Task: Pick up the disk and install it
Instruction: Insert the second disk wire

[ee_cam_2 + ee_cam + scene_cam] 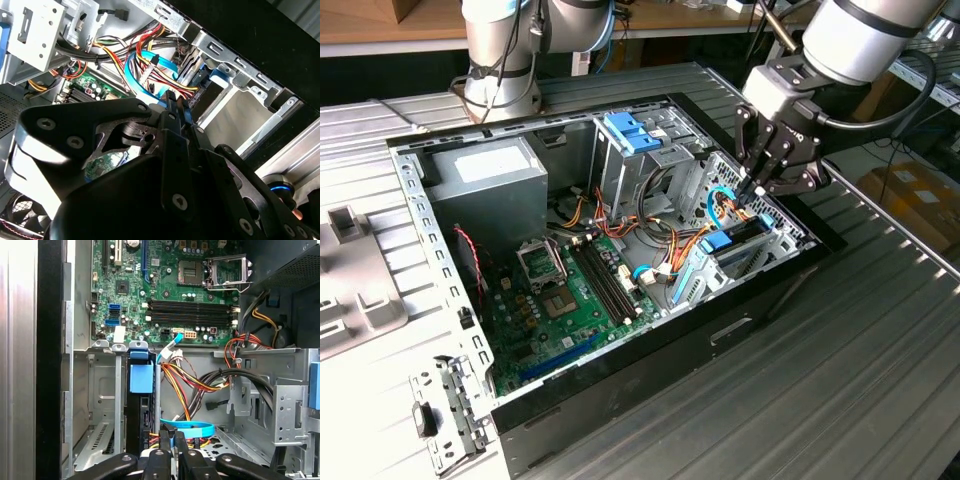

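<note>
The disk (738, 238) stands on edge inside the drive cage at the front corner of the open computer case (620, 385). Its dark body and bright blue end tab (141, 378) sit between the cage's metal rails; the tab (218, 75) also appears in the second wrist view. My gripper (748, 190) hovers just above the cage, over the bundle of wires beside the disk. Its fingertips (166, 436) are drawn together with some of the wiring between them, and a light-blue flat cable (192, 427) loops just beyond them. The gripper does not touch the disk.
The case lies on its side on a ribbed metal table (840, 380). Inside are the green motherboard (570, 300), a grey power supply (485, 180), a blue-topped drive cage (632, 132) and orange, red and yellow wires (190, 385). A second robot's base (500, 60) stands behind.
</note>
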`<state>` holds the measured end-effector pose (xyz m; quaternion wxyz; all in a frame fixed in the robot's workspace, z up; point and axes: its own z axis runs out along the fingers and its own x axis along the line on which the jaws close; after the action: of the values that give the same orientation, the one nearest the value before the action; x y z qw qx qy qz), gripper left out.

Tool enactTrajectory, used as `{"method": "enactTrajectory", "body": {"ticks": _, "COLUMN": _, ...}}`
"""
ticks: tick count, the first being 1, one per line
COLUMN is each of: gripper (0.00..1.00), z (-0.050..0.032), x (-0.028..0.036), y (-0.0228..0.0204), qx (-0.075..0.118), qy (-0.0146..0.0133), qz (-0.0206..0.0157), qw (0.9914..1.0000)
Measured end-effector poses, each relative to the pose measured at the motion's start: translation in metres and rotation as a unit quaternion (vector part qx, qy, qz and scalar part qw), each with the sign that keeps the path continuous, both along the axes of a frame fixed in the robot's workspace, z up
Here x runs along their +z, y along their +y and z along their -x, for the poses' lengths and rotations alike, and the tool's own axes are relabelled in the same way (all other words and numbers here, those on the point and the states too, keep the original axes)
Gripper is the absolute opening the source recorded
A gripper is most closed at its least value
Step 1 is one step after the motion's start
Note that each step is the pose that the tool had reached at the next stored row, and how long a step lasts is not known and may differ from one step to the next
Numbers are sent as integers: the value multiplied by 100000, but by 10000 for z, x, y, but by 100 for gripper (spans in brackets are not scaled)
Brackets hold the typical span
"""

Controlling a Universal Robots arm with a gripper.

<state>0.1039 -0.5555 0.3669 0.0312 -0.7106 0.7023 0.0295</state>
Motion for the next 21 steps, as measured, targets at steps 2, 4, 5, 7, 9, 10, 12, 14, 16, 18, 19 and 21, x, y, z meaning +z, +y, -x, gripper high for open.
{"method": "enactTrajectory", "body": {"ticks": 2, "gripper": 16, "z": 3, "x": -1, "y": -2, "qx": 0, "qy": 0, "qz": 4, "qw": 100000}}
{"method": "enactTrajectory", "body": {"ticks": 4, "gripper": 16, "z": 4, "x": -3, "y": -3, "qx": 0, "qy": 1, "qz": 2, "qw": 100000}}
{"method": "enactTrajectory", "body": {"ticks": 5, "gripper": 16, "z": 6, "x": -3, "y": -4, "qx": -1, "qy": 0, "qz": 2, "qw": 100000}}
{"method": "enactTrajectory", "body": {"ticks": 7, "gripper": 16, "z": 10, "x": -5, "y": -7, "qx": -1, "qy": 1, "qz": 2, "qw": 100000}}
{"method": "enactTrajectory", "body": {"ticks": 9, "gripper": 16, "z": 11, "x": -9, "y": -9, "qx": 1, "qy": 1, "qz": 14, "qw": 100000}}
{"method": "enactTrajectory", "body": {"ticks": 10, "gripper": 16, "z": 11, "x": -12, "y": -9, "qx": 2, "qy": 0, "qz": -3, "qw": 100000}}
{"method": "enactTrajectory", "body": {"ticks": 12, "gripper": 16, "z": 12, "x": -27, "y": -13, "qx": 0, "qy": 0, "qz": -40, "qw": 100000}}
{"method": "enactTrajectory", "body": {"ticks": 14, "gripper": 16, "z": 12, "x": -34, "y": -27, "qx": 1, "qy": 0, "qz": -282, "qw": 100000}}
{"method": "enactTrajectory", "body": {"ticks": 16, "gripper": 16, "z": 14, "x": -37, "y": -44, "qx": -1, "qy": -1, "qz": -916, "qw": 99996}}
{"method": "enactTrajectory", "body": {"ticks": 18, "gripper": 16, "z": 15, "x": -42, "y": -65, "qx": -6, "qy": -1, "qz": -1386, "qw": 99990}}
{"method": "enactTrajectory", "body": {"ticks": 19, "gripper": 16, "z": 15, "x": -46, "y": -82, "qx": -3, "qy": -2, "qz": -1481, "qw": 99989}}
{"method": "enactTrajectory", "body": {"ticks": 21, "gripper": 16, "z": 16, "x": -54, "y": -110, "qx": -1, "qy": 0, "qz": -1584, "qw": 99987}}
